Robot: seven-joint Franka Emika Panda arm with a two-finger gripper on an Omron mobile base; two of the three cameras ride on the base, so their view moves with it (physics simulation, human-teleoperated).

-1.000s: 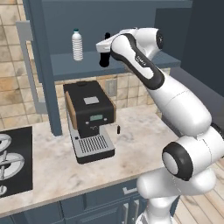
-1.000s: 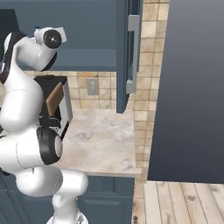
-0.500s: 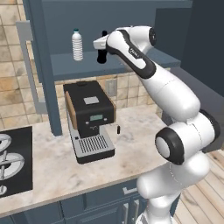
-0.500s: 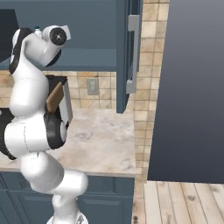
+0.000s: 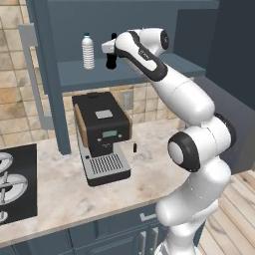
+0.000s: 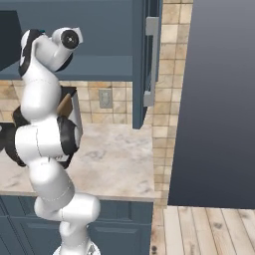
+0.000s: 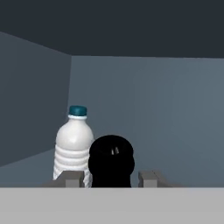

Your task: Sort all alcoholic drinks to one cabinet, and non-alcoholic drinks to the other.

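Observation:
Inside the open upper cabinet a clear ribbed water bottle (image 5: 88, 51) with a teal cap stands upright on the shelf (image 5: 149, 74). Just to its right my gripper (image 5: 111, 56) is shut on a small black cola bottle (image 5: 113, 45), held upright at shelf level. In the hand view the black cola bottle (image 7: 110, 161) sits between my two fingertips (image 7: 72, 178), and the water bottle (image 7: 73, 146) stands close beside it on the left. My gripper (image 7: 111, 178) faces the cabinet's back wall.
A black coffee machine (image 5: 102, 134) stands on the marble counter (image 5: 60, 189) under the cabinet. The open cabinet door (image 5: 47, 74) hangs at the left, and another door (image 6: 147, 60) shows in the right base view. A stove (image 5: 15, 184) lies far left.
The arm has reached a little further left into the cabinet, bringing the cola bottle closer to the water bottle. The grip has stayed the same.

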